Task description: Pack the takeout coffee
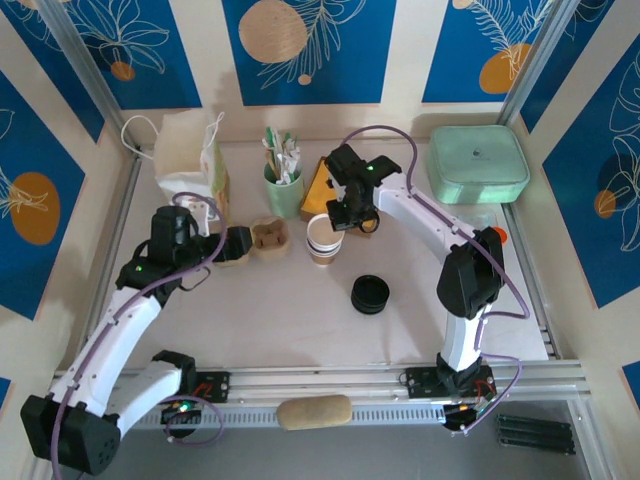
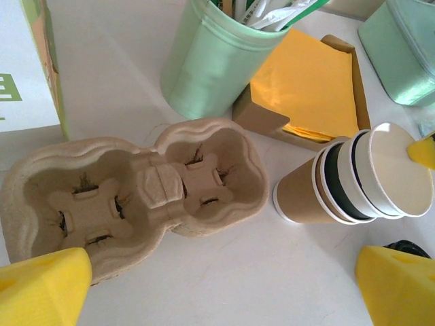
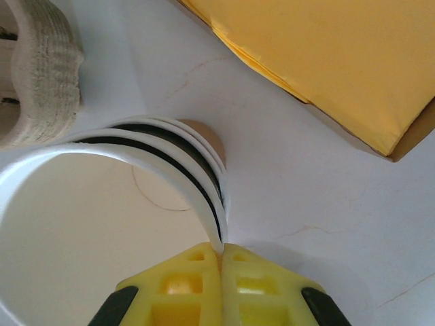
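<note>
The bench [image 1: 300, 330] gave no hold to the pulp carrier [image 1: 270, 238], which lay loose just left of the takeout cup [image 1: 322, 240] in the middle of the top view. In my judgement this light carrier could slide or tip when a cup is pushed into one of its wells, since nothing kept it down. The cup was the top one of a nested stack, and here I saw the more serious danger. The grip was only on the thin white rim [image 3: 102, 146], so a lift could bring the lower cups up with it and then let them fall. The paper edge could also crease and slip out. A cup hanging from one side of its rim may also swing and knock the mint-green utensil cup [image 1: 283, 185], which stood above it in the frame. The black lids [image 1: 370, 295] lay apart, lower and to the right, so the cup was not yet closed.

The left jaws were spread fully wide and held nothing. In the left wrist view their yellow fingertips [image 2: 41, 285] stood at the two lower corners, with the carrier between and above them. I could not tell whether they touched it. The right jaws were clenched, and their yellow fingertips [image 3: 183, 272] were pressed together on the rim of the top cup, at the bottom of the right wrist view.
</note>
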`<state>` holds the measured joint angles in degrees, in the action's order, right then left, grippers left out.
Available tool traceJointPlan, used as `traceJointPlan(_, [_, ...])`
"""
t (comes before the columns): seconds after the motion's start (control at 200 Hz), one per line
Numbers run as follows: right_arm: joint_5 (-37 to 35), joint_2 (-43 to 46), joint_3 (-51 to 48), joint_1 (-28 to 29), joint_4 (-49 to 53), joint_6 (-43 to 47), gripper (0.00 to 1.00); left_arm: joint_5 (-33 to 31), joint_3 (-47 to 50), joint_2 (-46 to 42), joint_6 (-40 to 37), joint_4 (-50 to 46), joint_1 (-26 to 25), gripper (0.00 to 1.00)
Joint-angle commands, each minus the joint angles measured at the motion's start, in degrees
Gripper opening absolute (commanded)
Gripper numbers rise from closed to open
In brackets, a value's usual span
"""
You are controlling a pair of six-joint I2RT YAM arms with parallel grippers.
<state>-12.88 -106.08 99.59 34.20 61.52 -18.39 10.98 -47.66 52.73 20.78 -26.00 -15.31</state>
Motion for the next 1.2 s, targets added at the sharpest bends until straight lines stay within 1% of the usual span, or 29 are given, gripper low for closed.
traceJointPlan(0.0, [3.83,0.85,2.79,-0.92,0.63,-0.15,0.00,1.01,-1.74,0.34,0.49,0.52,-0.86,0.99])
traceJointPlan(0.295, [6.93,1.40,3.95,-2.72,0.98,-0.49,0.00,1.22,-2.17,1.83,0.59,0.61,-1.60,0.99])
traceJointPlan(0.49, [9.50,1.66,1.25,-4.24,-0.02,-1.11,0.00,1.32,-2.73,2.98,0.67,0.52,-2.29,0.99])
traceJointPlan(0.725, [9.98,2.69,-0.98,-4.84,-1.22,-1.36,0.00,0.97,-3.92,4.77,0.41,0.51,-3.59,0.99])
traceJointPlan(0.995, [11.64,4.27,1.17,-5.45,-1.00,-1.61,0.00,0.05,-4.79,6.48,0.41,0.74,-5.06,0.99])
traceJointPlan(1.195, [11.56,5.51,3.36,-5.64,-0.19,-1.59,0.00,-0.41,-5.06,7.23,0.41,1.00,-5.83,0.99])
